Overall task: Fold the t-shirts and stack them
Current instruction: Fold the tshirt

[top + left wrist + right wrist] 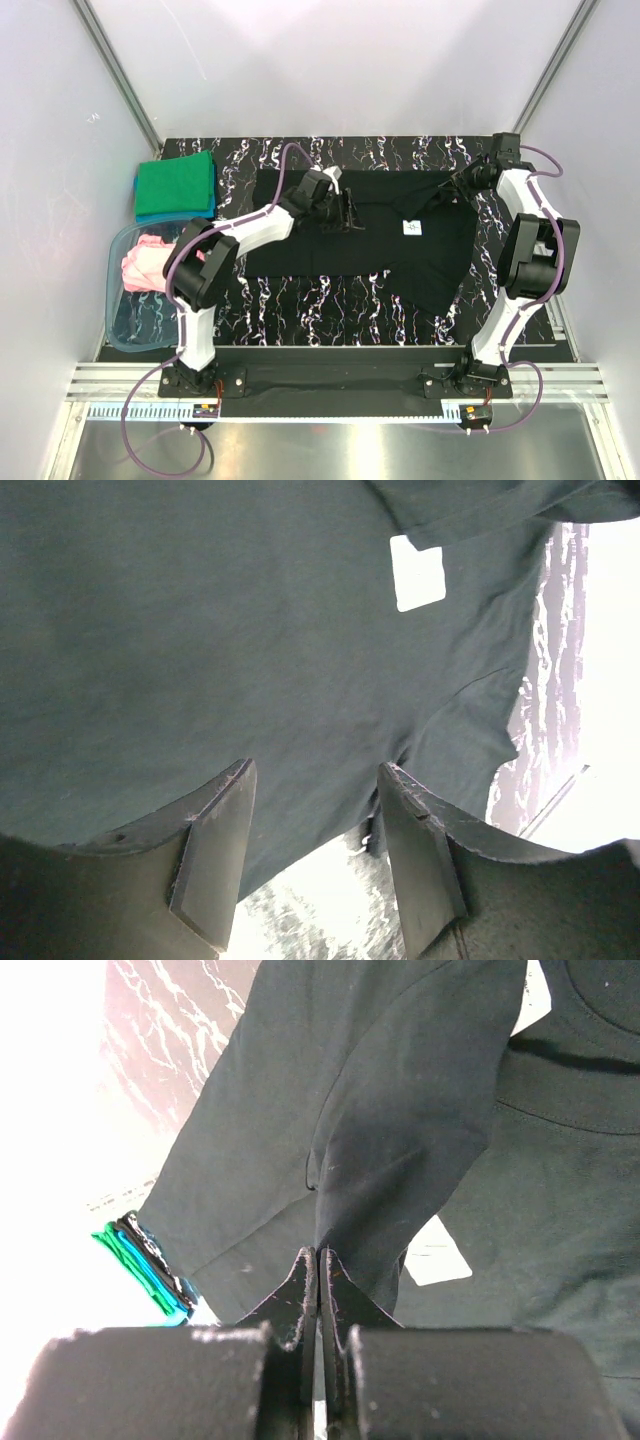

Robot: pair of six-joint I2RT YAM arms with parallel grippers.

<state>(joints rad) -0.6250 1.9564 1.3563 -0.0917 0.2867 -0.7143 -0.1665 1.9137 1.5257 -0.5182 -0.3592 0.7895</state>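
Observation:
The black t-shirt (350, 240) lies spread across the marbled table, its white neck label (411, 228) facing up. My left gripper (348, 212) hovers over the shirt's upper middle with its jaws open and nothing between them; in the left wrist view the black cloth (250, 630) and label (417, 572) lie beyond the left gripper (315, 770). My right gripper (318, 1252) is shut on a raised fold of the black t-shirt (400, 1110) near its far right corner (450, 190). A folded green t-shirt (176, 186) rests on a blue one (212, 196) at the back left. The pink t-shirt (145, 262) sits in the tub.
A clear blue-tinted plastic tub (125, 325) stands at the left edge of the table, beside the left arm. White walls with metal posts close in the back and sides. The green and blue stack (145, 1265) shows at the left of the right wrist view.

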